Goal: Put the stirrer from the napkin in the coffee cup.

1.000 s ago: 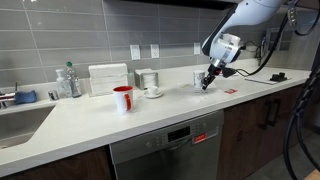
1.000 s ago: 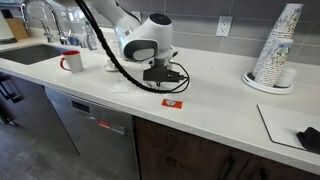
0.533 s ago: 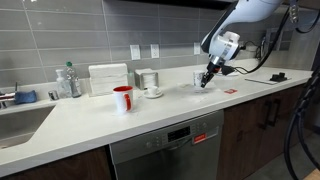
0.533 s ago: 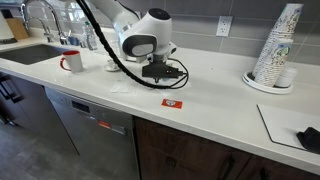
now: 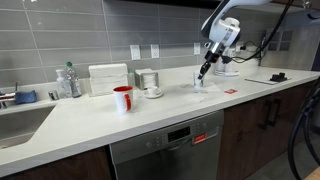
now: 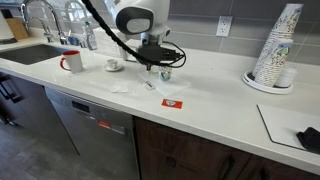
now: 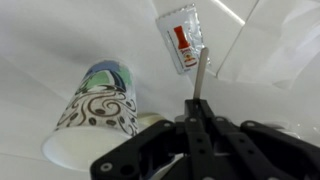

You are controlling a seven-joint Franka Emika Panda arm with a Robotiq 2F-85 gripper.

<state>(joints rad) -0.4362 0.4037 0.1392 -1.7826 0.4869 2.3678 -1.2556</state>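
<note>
My gripper (image 5: 206,66) hangs above the counter, shut on the thin stirrer (image 7: 201,72), which sticks straight out from the fingertips (image 7: 196,104). The coffee cup (image 7: 96,110), a pale paper cup with a swirl pattern, stands upright just beside and below the stirrer's tip; it also shows in both exterior views (image 5: 198,79) (image 6: 165,73). The white napkin (image 7: 284,45) lies flat on the counter next to the cup and has a small sauce packet on it. The stirrer's tip is outside the cup.
A small red packet (image 7: 181,42) (image 6: 172,102) lies on the counter near the napkin. A white mug with a red handle (image 5: 123,98), a white cup on a saucer (image 5: 152,91) and a white dispenser box (image 5: 108,78) stand further along. A tall stack of paper cups (image 6: 276,48) stands at the far end.
My gripper has risen from the napkin with the stirrer held in it and moved up towards the cup.
</note>
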